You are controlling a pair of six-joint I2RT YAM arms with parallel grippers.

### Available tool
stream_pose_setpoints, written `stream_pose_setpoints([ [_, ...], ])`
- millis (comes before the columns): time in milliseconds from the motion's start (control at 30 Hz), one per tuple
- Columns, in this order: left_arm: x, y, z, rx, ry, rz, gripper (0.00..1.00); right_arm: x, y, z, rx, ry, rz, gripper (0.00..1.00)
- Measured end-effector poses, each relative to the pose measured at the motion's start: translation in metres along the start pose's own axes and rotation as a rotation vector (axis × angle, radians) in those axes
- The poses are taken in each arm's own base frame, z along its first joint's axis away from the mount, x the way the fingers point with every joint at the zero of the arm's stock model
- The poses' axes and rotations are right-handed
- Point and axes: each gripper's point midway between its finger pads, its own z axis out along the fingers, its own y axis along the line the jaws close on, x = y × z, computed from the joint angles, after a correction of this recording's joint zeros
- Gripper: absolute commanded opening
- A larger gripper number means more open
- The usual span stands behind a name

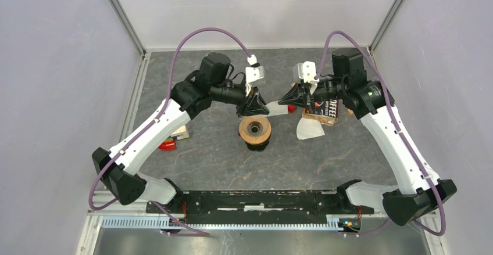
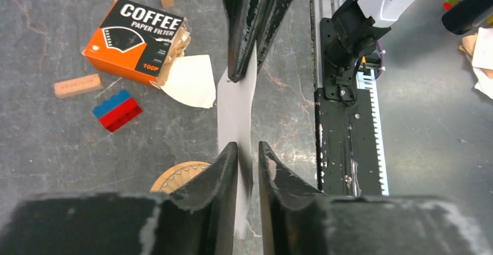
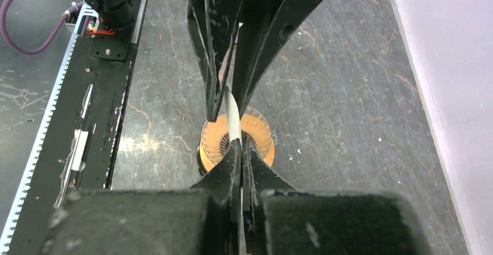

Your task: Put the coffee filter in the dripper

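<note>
The coffee filter point(image 1: 279, 110) is a thin white paper, stretched edge-on between my two grippers just above and right of the dripper point(image 1: 255, 128), whose wooden ring faces up. My right gripper point(image 3: 241, 144) is shut on one end of the filter point(image 3: 234, 115), with the dripper point(image 3: 258, 133) right below. My left gripper point(image 2: 248, 150) has its jaws a narrow gap apart around the other end of the filter point(image 2: 235, 104); the paper lies against one finger. The dripper point(image 2: 174, 176) peeks out beside that finger.
An orange coffee filter box point(image 1: 327, 108) lies right of the dripper with a flat folded filter point(image 1: 307, 128) at its mouth. A red and blue block point(image 2: 117, 111) and a wooden block point(image 2: 77, 85) lie nearby. More blocks point(image 1: 168, 144) lie at the left. The black base rail point(image 1: 256, 200) runs along the front.
</note>
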Motion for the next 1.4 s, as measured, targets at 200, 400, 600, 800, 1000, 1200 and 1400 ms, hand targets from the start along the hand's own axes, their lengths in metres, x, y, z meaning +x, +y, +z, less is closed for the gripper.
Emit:
stream_pose_setpoints([
  [200,0.007,0.007,0.001,-0.036,0.018,0.018,0.02,-0.005,-0.006,0.003,0.015,-0.031,0.018,0.22],
  [400,0.001,0.011,-0.012,-0.127,0.014,-0.010,0.02,0.008,-0.011,0.008,0.045,-0.024,0.047,0.71],
  [600,-0.006,0.001,-0.023,-0.145,-0.004,-0.056,0.02,0.029,-0.004,0.014,0.034,-0.017,0.088,0.76],
  [800,-0.004,-0.001,-0.021,-0.137,-0.017,-0.105,0.02,0.031,0.007,0.025,-0.043,-0.080,0.144,0.15],
  [1000,0.008,0.000,-0.017,-0.110,-0.024,-0.176,0.49,0.036,0.017,0.034,-0.108,-0.134,0.201,0.00],
  [1200,0.016,0.001,-0.044,-0.050,-0.060,-0.236,0.63,0.055,0.036,0.037,-0.139,-0.145,0.253,0.00],
  [1400,0.018,-0.022,-0.059,0.015,-0.066,-0.168,0.55,0.044,0.053,0.032,-0.185,-0.216,0.245,0.00],
])
